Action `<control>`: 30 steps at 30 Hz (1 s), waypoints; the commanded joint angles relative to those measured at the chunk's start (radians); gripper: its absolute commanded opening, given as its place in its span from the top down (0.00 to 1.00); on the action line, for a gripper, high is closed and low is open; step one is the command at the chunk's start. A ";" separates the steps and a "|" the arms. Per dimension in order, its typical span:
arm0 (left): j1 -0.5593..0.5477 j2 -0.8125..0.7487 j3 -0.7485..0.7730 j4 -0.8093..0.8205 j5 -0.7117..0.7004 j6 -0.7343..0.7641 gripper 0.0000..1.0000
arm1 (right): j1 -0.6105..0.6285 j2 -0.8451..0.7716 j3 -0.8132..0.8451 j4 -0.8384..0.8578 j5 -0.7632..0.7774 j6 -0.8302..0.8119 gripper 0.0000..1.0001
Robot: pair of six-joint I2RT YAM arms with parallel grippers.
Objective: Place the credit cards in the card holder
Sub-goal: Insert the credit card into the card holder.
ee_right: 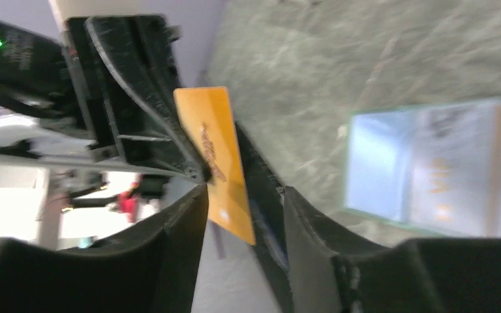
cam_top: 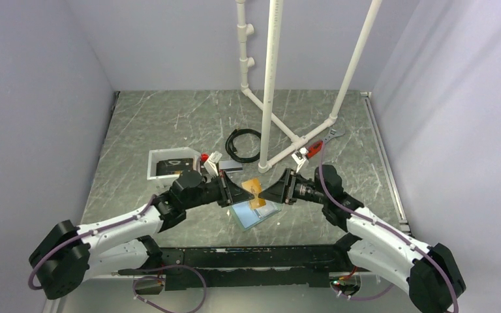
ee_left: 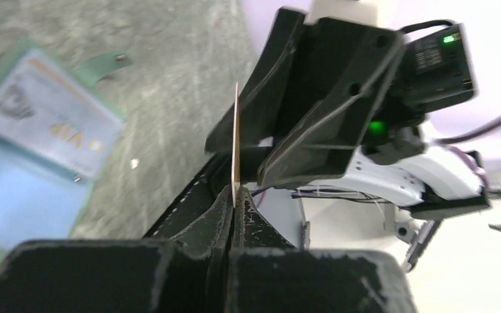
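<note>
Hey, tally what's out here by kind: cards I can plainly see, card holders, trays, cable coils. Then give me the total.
cards: 2, an orange card pinched in the left end effector and a pale card in the card holder
card holder: 1
white tray: 1, dark contents unclear
black cable coil: 1
total: 5

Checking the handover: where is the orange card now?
In the top view the card is at centre, in the air, pinched by the left gripper facing the right gripper, above the open card holder.
</note>
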 commanded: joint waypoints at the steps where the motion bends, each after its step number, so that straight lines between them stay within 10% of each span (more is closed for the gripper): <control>1: 0.012 -0.060 0.015 -0.311 -0.050 0.051 1.00 | -0.008 0.045 0.103 -0.315 0.134 -0.297 0.42; 4: 0.017 -0.032 -0.003 -0.321 -0.006 0.041 1.00 | -0.006 0.099 0.083 -0.290 0.130 -0.350 0.45; 11: 0.017 0.157 -0.037 -0.190 0.005 -0.010 1.00 | 0.016 0.293 0.089 -0.132 0.123 -0.403 1.00; 30: 0.045 0.431 -0.113 0.215 0.087 -0.120 1.00 | 0.014 0.432 0.053 -0.121 0.342 -0.432 1.00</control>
